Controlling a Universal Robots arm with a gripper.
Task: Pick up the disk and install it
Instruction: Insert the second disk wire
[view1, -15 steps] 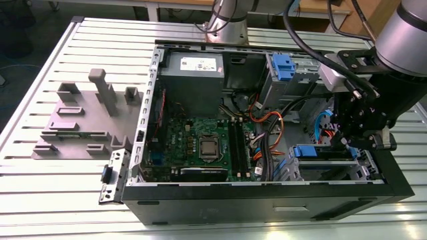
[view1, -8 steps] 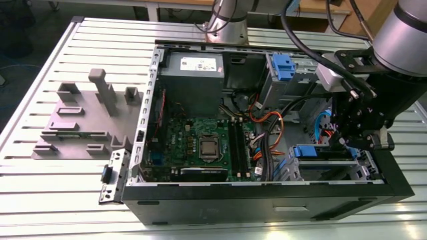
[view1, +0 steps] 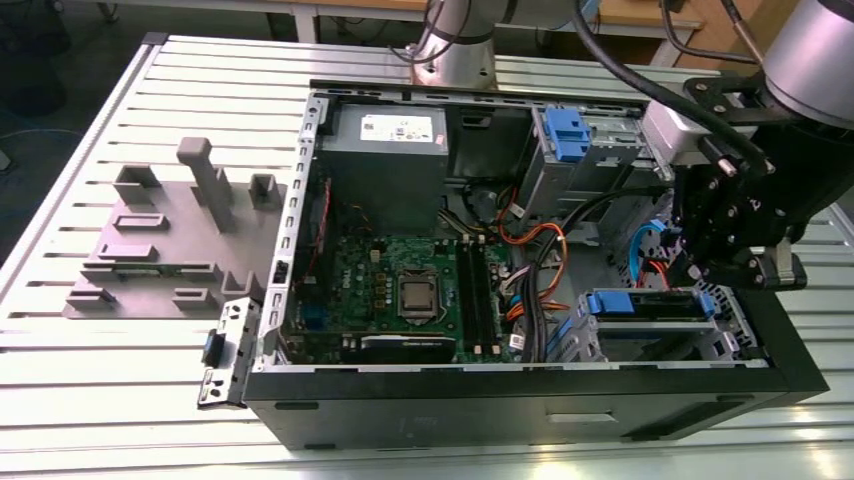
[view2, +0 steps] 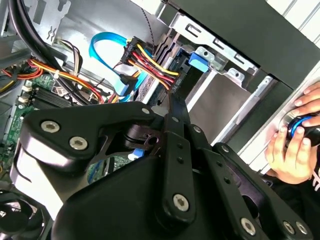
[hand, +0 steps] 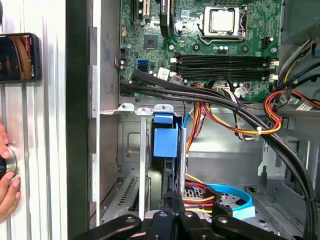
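1. Step: install looks nearly done. The disk (view1: 650, 305) is sitting in the drive cage (view1: 714, 345) at the corner of the case (view1: 534, 400), on the exterior view's right
2. The gripper (hand: 176, 202) is hovering just above the disk's blue carrier (hand: 165, 142). Fingers are looking pressed together, pinching nothing I can see
3. Next move, my guess: it's calling for a straight push along the cage rails with no tilt, since the carrier is fitting tight between the cage walls
4. Room: red-yellow power leads (hand: 200, 200) and the blue data cable (hand: 235, 197) are crowding one side and the case wall is close on the other, so open room is only straight up
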